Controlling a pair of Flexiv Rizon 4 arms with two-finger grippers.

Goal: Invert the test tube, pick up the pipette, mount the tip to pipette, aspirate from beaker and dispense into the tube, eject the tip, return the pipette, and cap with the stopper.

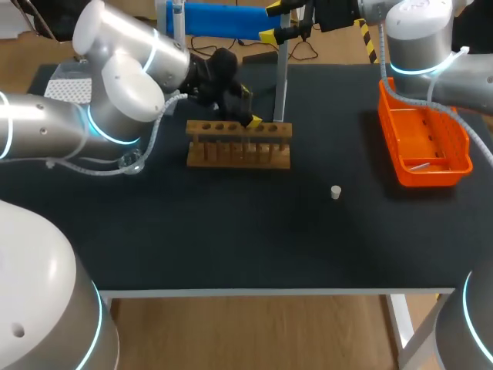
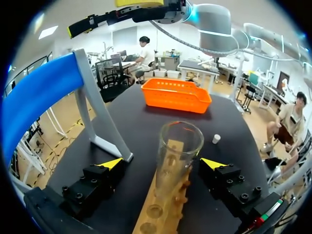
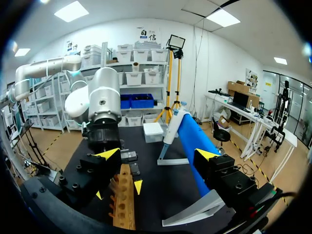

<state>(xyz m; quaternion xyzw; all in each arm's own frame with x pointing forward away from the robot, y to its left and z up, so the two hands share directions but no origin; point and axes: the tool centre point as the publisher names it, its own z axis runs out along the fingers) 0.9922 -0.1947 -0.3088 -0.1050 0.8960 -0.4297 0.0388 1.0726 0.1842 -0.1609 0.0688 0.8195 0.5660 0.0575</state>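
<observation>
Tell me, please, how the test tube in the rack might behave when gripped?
The tube looks like clear, thin glass: probably light, fragile and slippery. Being round, it would likely roll if laid flat. Standing in the rack, it seems unlikely to tip until lifted.

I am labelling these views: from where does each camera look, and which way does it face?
Head: above and behind, looking down on the table; left arm and right arm show.
Left wrist: on the left arm, looking over the rack to the basket; left gripper open, tube between its fingers.
Right wrist: on the right arm, facing the left arm; right gripper open.
Both wrist views share the rack.
</observation>
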